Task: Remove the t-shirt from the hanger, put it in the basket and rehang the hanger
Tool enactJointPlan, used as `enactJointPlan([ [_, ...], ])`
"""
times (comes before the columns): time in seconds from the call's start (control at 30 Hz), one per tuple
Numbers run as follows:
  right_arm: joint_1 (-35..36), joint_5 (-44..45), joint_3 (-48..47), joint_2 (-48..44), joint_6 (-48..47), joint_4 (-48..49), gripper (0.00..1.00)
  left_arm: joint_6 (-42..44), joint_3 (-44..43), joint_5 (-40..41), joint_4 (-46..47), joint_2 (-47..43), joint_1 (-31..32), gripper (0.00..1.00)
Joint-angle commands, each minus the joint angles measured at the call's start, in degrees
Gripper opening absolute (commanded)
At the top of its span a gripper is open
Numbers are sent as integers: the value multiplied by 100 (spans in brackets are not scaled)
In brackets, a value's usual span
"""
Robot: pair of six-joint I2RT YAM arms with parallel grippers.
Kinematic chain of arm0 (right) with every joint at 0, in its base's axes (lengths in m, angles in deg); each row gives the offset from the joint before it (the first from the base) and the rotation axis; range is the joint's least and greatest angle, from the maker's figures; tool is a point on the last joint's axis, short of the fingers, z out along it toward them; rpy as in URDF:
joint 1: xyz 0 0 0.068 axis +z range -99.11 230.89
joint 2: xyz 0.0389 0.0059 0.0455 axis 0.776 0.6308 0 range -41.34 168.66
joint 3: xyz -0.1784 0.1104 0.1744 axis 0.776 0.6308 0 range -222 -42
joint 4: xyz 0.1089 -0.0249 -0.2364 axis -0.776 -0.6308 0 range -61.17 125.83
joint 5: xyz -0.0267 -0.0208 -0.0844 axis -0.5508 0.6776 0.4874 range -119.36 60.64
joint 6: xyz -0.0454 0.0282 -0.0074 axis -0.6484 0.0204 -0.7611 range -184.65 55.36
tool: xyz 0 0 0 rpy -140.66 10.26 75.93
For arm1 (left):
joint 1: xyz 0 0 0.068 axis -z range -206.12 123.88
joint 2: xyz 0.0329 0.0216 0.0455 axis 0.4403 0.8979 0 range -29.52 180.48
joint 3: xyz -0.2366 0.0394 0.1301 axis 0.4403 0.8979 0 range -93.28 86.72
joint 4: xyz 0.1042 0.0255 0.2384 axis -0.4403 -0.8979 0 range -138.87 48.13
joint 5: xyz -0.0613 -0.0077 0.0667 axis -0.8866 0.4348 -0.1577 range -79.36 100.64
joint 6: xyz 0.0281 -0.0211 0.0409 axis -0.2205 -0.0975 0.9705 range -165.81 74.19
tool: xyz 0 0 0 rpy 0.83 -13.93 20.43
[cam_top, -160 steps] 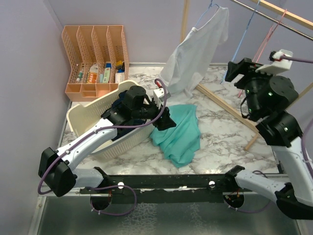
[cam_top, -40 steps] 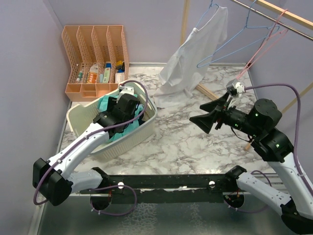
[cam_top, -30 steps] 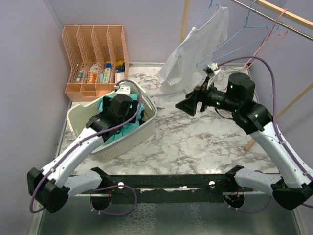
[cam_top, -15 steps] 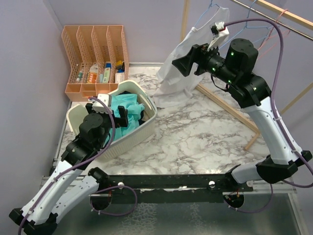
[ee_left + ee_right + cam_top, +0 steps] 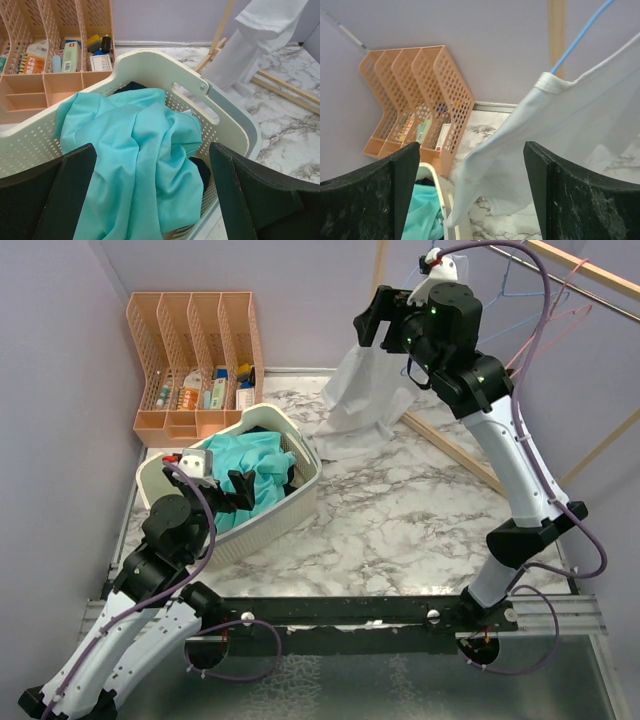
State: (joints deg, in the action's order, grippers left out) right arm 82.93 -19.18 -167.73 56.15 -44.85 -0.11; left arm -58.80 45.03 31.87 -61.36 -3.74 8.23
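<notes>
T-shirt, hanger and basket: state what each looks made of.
T-shirt: thin white cloth, matte; it drapes in soft folds and has a stitched hem. Hanger: slim blue rod, probably coated wire or plastic; cannot tell which. Basket: cream moulded plastic, smooth rim, walls with rows of small holes.

- This looks like a robot test cell in a lab, arranged as a small laundry corner.
- A laundry basket (image 5: 270, 527) with a teal cloth (image 5: 255, 455) in it stands on a marble-pattern table (image 5: 400, 510), closed in by plain lilac walls (image 5: 60, 360).
- Behind the basket is an orange desk organizer (image 5: 195, 350) holding small packs.
- To the right of the basket stands a wooden clothes rack (image 5: 460, 455) with a blue hanger (image 5: 580, 38).
- In front of the basket, a black rail (image 5: 350, 612) carries two robot arms (image 5: 500, 430).
</notes>
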Motion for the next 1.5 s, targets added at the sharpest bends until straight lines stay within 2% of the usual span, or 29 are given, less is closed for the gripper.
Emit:
enactJointPlan([
  [0.0,-13,1240,-357,274,276,-166,84,8,28,-23,1,-26,-11,99],
  [0.17,-13,1904,-193,382,340,200,83,18,45,-146,34,-45,-17,99],
  [0.27,-13,1941,-11,457,268,654,80,32,56,-193,58,0,-14,99],
  [0.47,-13,2096,-674,1133,175,530,68,71,38,-228,-7,80,-16,99],
  [0.57,-13,2142,-568,1146,146,688,54,70,34,-185,-27,82,-16,99],
  [0.7,-13,2302,-339,1003,145,891,22,73,46,-164,-36,54,-16,99],
  [0.83,-13,2496,-35,777,27,1150,2,61,50,-152,-17,58,-13,98],
  [1.17,-13,2863,241,169,-811,1869,1,81,47,-242,6,175,-20,98],
  [1.37,-13,2656,236,-233,-739,1494,1,77,45,-267,6,197,-16,97],
  [1.47,-13,2333,352,-483,-578,983,1,74,47,-317,25,214,-16,97],
])
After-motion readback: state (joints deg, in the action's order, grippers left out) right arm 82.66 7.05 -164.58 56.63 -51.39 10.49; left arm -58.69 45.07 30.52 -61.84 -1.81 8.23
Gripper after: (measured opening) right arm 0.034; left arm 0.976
